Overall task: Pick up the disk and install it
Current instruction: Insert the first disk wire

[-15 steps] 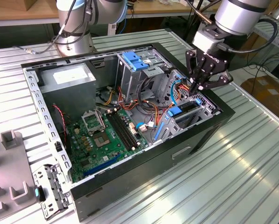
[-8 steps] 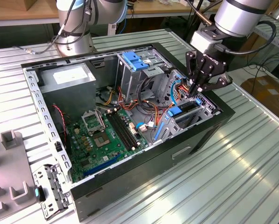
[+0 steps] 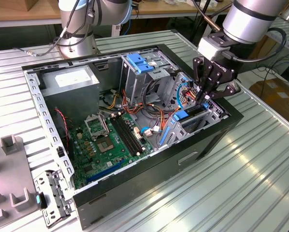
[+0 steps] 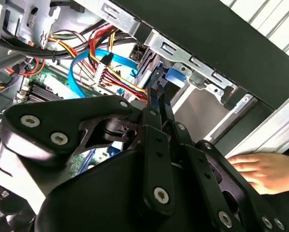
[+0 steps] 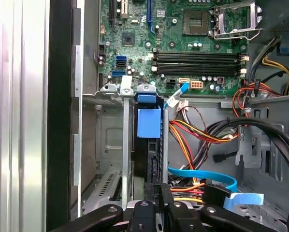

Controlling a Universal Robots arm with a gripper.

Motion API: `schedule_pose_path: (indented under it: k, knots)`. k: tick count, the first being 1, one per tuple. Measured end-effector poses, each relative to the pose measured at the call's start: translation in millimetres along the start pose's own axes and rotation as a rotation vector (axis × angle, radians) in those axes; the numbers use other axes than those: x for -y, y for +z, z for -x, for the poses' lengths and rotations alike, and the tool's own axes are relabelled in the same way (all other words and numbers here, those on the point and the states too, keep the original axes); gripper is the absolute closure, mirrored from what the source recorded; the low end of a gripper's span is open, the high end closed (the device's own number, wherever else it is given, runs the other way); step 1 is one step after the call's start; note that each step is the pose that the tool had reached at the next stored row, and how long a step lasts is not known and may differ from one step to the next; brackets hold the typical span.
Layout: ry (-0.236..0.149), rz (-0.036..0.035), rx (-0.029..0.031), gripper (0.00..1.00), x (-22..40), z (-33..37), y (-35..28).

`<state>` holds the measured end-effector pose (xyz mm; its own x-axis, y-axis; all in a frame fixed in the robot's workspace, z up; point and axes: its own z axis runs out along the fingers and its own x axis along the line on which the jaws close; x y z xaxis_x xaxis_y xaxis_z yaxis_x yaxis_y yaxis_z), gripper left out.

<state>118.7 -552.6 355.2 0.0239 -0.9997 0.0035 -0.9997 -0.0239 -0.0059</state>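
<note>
Disk (image 5: 149, 145): seen edge-on in the first wrist view, standing on its edge between grey metal bay walls — a narrow dark body topped by a light blue plastic rail.
Rail colour: light blue, with a flat rectangular blue tab facing the camera.
Exterior view: the disk (image 3: 189, 116) is set upright in the bay at the case corner toward the exterior view's right, its blue rail end showing.
Second wrist view: the blue rail end (image 4: 176, 75) is glimpsed beyond the black linkage.
Label: cannot be made out.
</note>
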Motion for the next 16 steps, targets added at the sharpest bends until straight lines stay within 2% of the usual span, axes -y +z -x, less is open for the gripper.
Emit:
schedule_pose_path:
  k: [2, 4, 16]
  knots:
    - [-0.017, 0.0020, 0.0001, 0.84, -0.4, 0.1, 0.8]
    - [-0.017, 0.0021, 0.0003, 0.84, -2.6, -0.1, 1.1]
    - [-0.007, 0.0116, 0.0004, 0.84, -1.0, -1.7, 7.9]
